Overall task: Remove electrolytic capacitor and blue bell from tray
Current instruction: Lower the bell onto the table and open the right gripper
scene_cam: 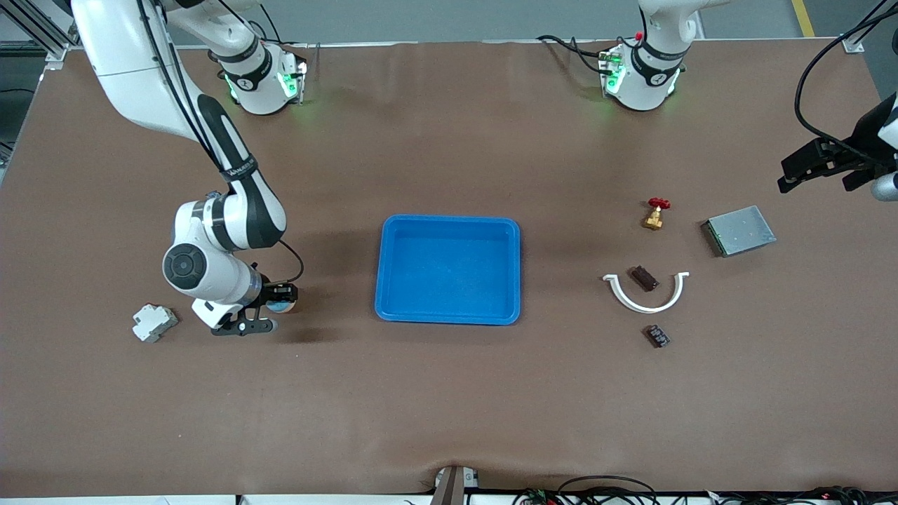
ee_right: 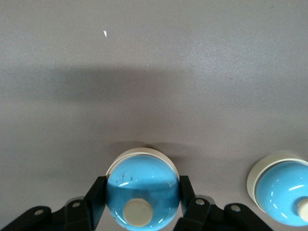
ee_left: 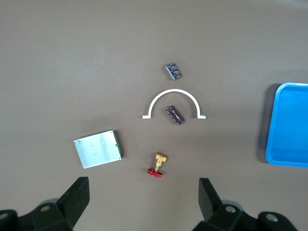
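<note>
Centrally on the brown surface (scene_cam: 449,407) sits one shallow blue plastic tray (scene_cam: 449,315), nothing in it. Toward the right arm's end, the right claw (ee_right: 142,199) is clamped on a glossy blue dome bell (ee_right: 142,190), button up, a second bell (ee_right: 284,190) beside it. The left claw (ee_left: 144,202), spread wide, hovers over two dark rectangular capacitors (ee_left: 174,115), long axes slanted.

In the front view the bell (scene_cam: 284,303) is mostly hidden by the right gripper (scene_cam: 270,308). The left gripper (scene_cam: 817,168) is cut off at the picture's edge. A second blue bell (ee_right: 284,190) is cut off in the right wrist view.
</note>
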